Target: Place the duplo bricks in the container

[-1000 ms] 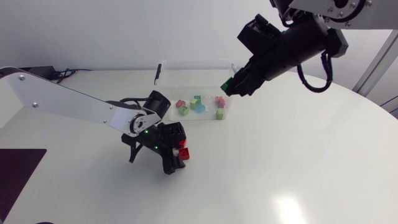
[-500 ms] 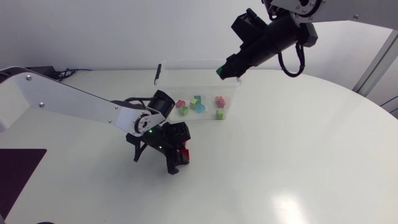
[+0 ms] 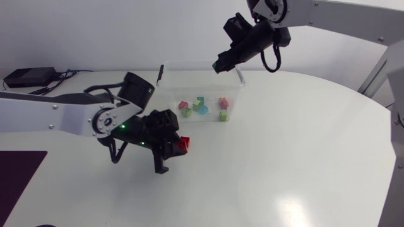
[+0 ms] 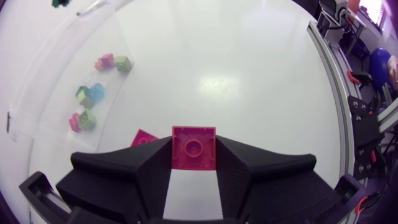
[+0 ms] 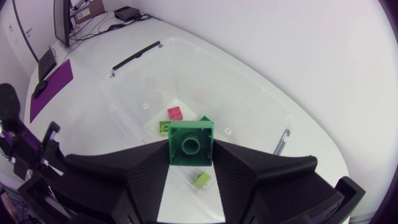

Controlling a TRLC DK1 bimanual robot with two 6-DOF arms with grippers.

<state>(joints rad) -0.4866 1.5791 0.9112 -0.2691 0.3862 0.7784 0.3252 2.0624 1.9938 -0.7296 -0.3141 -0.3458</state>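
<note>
Nearest of all, on the near side of the clear rectangular plastic container (image 3: 165, 88), the left arm (image 3: 63, 116) has its jaws closed to about a brick's width on a small square red duplo brick (image 3: 184, 144), one finger pressing each of two opposite faces. The brick looks to be held well clear of the white bench (image 3: 303, 164), its hollow underside showing in the left wrist view (image 4: 194, 147). A second flat pinkish-red brick (image 4: 144, 138) lies on the bench just beside those jaws, still outside the container. Inside the container sits a loose scatter of pink, green and blue bricks (image 3: 202, 107). Farthest, above the container's far rim, the right arm (image 3: 328, 12) holds a square green duplo brick (image 3: 216, 65) in jaws likewise closed to brick width; from its wrist camera the green brick (image 5: 191, 144) hangs over the container's open interior (image 5: 249, 81). The step in hand appears to be the drop: the right jaws need only part, while the left must carry its brick over the near wall first.
</note>
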